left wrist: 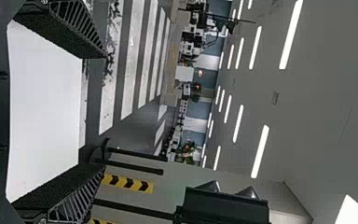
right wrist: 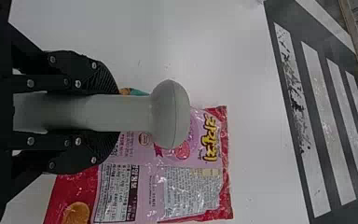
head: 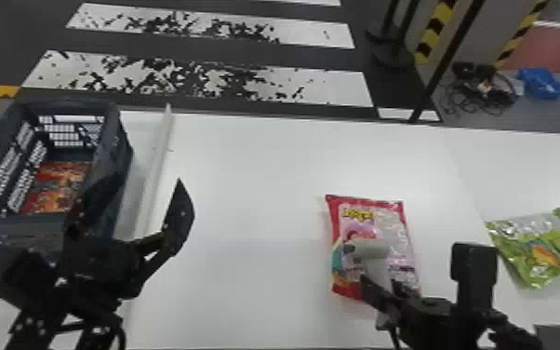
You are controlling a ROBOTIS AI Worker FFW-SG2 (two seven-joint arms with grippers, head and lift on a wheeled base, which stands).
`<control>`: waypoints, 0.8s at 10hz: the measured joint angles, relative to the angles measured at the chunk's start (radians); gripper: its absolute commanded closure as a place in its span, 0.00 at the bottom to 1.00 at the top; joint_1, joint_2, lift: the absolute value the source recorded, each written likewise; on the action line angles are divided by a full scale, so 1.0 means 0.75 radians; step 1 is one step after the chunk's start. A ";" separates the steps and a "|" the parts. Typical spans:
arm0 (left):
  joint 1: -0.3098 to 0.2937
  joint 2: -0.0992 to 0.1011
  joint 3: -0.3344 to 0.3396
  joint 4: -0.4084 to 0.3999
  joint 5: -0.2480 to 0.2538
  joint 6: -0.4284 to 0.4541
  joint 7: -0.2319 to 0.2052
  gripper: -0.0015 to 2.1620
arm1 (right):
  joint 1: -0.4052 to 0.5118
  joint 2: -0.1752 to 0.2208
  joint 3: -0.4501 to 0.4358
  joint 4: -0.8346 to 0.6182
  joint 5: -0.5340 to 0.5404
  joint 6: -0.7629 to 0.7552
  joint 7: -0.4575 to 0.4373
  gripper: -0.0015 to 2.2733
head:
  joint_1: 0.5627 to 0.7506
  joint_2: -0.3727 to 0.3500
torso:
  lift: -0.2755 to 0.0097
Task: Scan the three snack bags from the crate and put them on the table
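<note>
My left gripper (head: 148, 186) stands open beside the right wall of the dark crate (head: 115, 139); in the left wrist view the same gripper (left wrist: 103, 112) has nothing between its fingers. An orange-red snack bag (head: 53, 186) lies inside the crate. My right gripper (head: 388, 291) is shut on the handle of a grey scanner (head: 370, 249), whose head is over the pink-and-red snack bag (head: 395, 228) lying on the table. From the right wrist, the gripper (right wrist: 98, 113) grips the scanner (right wrist: 170, 114) with the pink-and-red bag (right wrist: 189, 191) behind it. A green snack bag (head: 542, 249) lies at the far right.
The white table (head: 246, 186) has open room between the crate and the pink-and-red bag. A raised pale strip (head: 156, 163) runs along the table beside the crate. On the floor beyond are posts, cables and a blue container (head: 542, 84).
</note>
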 measured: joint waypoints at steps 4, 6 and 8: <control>0.014 -0.001 0.017 -0.029 0.000 0.002 0.000 0.01 | -0.047 -0.020 -0.081 -0.035 -0.047 0.023 -0.003 0.99 | 0.70 0.37 | 0.64; 0.014 -0.001 0.017 -0.040 0.000 0.011 0.000 0.01 | -0.135 -0.036 -0.262 -0.031 -0.121 0.098 -0.004 0.99 | 0.70 0.25 | 0.64; -0.007 -0.001 0.007 -0.043 0.000 0.054 -0.003 0.01 | -0.231 -0.089 -0.392 0.092 -0.133 0.096 -0.007 0.99 | 0.70 0.13 | 0.64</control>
